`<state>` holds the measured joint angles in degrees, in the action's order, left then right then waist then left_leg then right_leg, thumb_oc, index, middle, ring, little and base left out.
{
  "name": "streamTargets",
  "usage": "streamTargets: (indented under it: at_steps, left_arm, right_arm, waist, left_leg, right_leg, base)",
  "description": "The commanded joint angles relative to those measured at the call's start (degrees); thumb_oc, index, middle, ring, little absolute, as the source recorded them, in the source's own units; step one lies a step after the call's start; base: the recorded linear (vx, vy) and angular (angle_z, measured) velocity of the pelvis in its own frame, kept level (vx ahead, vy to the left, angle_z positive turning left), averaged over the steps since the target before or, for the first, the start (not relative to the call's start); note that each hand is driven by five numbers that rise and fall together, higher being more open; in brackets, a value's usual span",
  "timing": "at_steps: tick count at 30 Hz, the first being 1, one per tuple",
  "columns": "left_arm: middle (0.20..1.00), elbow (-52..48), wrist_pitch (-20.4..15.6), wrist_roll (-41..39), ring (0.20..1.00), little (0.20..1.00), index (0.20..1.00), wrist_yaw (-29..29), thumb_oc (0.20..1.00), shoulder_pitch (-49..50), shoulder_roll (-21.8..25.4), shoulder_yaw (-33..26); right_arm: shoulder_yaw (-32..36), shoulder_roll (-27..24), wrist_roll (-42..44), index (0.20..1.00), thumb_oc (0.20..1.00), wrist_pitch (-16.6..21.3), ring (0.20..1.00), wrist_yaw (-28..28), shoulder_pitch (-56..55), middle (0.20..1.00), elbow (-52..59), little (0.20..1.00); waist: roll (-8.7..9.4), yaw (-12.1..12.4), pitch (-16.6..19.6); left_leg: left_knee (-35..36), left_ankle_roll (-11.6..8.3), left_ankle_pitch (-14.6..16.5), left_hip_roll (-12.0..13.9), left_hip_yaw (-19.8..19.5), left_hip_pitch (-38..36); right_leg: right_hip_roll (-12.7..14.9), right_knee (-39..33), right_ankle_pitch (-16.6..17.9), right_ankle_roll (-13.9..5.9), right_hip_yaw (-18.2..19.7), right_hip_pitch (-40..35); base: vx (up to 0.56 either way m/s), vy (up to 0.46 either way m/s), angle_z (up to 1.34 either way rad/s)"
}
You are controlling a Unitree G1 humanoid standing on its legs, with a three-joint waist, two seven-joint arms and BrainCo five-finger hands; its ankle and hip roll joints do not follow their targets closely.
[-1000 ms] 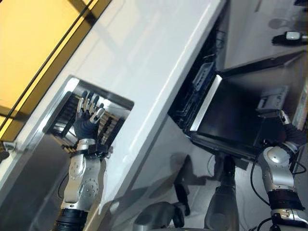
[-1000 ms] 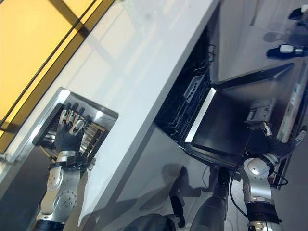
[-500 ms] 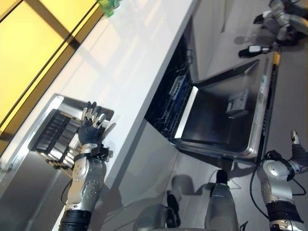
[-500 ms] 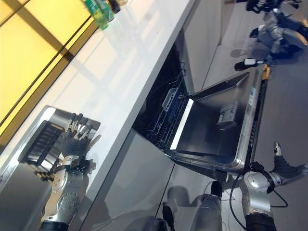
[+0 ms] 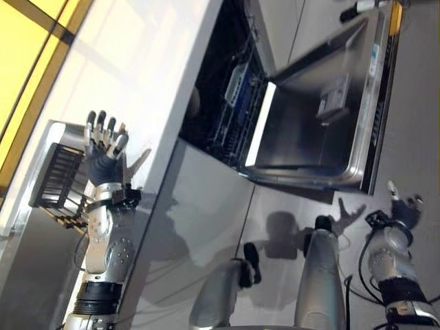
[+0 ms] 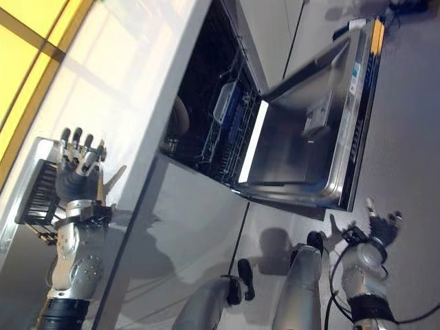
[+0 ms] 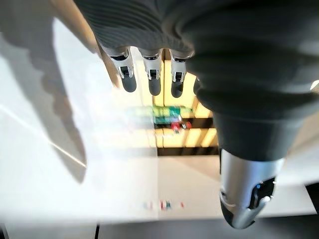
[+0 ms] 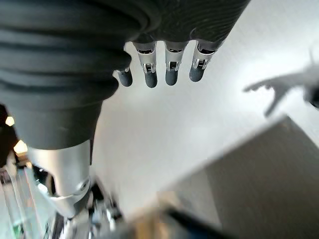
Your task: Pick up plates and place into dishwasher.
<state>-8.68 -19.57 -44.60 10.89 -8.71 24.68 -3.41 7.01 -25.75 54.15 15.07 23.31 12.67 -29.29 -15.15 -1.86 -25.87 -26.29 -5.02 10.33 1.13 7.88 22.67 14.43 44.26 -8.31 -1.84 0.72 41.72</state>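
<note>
We had no plate in either hand: left hand [image 5: 103, 155] spread open over the sink rack [image 5: 58, 177] at 9 o'clock, right hand [image 5: 404, 206] open at 4 o'clock, dishwasher [image 5: 313, 117] door down, one plate visibly loaded.

No writing can be made out from here. The open dishwasher door [image 5: 323, 124] carries a pale label strip [image 6: 355, 72] along its edge, but its print is too small to read.
</note>
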Motion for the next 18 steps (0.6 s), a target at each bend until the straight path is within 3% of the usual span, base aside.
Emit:
streamTargets:
  at_steps: [1,5,6,8,12,18]
  left_arm:
    - [1.0,-0.04,0.32,0.14,1.0,1.0,1.0,0.26,1.0,1.94,-2.81,5.0]
    - [1.0,-1.29,0.94,0.98,1.0,1.0,1.0,-0.04,1.0,1.27,-2.27,5.63]
    - [1.0,-1.34,1.18,1.23,1.0,1.0,1.0,-0.27,1.0,1.07,-2.05,5.87]
    - [1.0,-1.22,1.36,1.57,1.0,1.0,1.0,-0.78,1.0,0.72,-1.96,6.0]
    - [1.0,-0.87,2.42,0.98,1.0,1.0,1.0,-2.21,1.0,-0.46,-1.81,6.89]
    - [1.0,-1.5,2.79,-0.28,1.0,1.0,1.0,-4.61,1.0,-0.07,-1.39,6.29]
  right_arm:
    - [0.42,-2.24,5.32,1.0,1.0,3.38,1.0,-9.84,3.22,1.0,2.89,1.0]
    - [-1.02,-3.4,7.94,1.0,1.0,1.73,1.0,-18.7,8.68,1.0,2.48,1.0]
    - [-1.53,-3.56,9.1,1.0,1.0,0.87,1.0,-20.96,10.01,1.0,2.54,1.0]
    - [-1.79,-4.14,10.63,1.0,1.0,-0.61,1.0,-24.25,12.1,1.0,1.55,1.0]
    - [-3.75,-6.63,15.4,1.0,1.0,-7.28,1.0,-32.45,20.03,1.0,-0.8,1.0]
    - [-9.26,-6.87,11.81,1.0,1.0,-16.13,1.0,-37.28,24.49,1.0,1.12,1.0]
  waist:
    - [-0.98,-0.72,-3.93]
    - [-1.7,0.57,-3.93]
    - [-1.68,0.9,-3.93]
    - [-1.75,1.21,-3.93]
    - [-2.75,2.44,-3.93]
    - [-3.09,3.61,-3.93]
  left_leg:
    - [-3.55,2.69,-11.87,-0.91,-2.08,9.97]
    - [-7.8,3.31,-10.04,-1.99,-1.95,15.37]
    - [-9.47,3.28,-7.75,-2.36,-2.21,15.58]
    - [-11.81,3.65,-6.03,-2.73,-2.14,17.19]
    - [-17.0,4.82,-1.74,-4.05,-1.9,20.95]
    - [-20.29,5.5,-0.21,-5.0,-2.07,22.93]
  right_leg:
    - [-0.52,-1.73,-0.31,0.73,-0.49,-0.46]
    - [0.05,2.05,-0.84,0.81,-0.08,4.36]
    - [0.14,3.65,-2.58,0.44,0.37,4.57]
    - [0.41,5.68,-3.27,0.32,0.73,6.17]
    - [0.96,10.05,-4.24,0.24,1.78,10.02]
    - [0.69,12.97,-5.0,0.39,3.1,11.99]
  base:
    - [-0.04,-0.035,0.27]
    - [-0.01,-0.036,0.14]
    - [0.06,-0.03,0.17]
    - [0.04,-0.022,0.18]
    - [0.0,0.009,0.24]
    - [0.01,0.038,0.05]
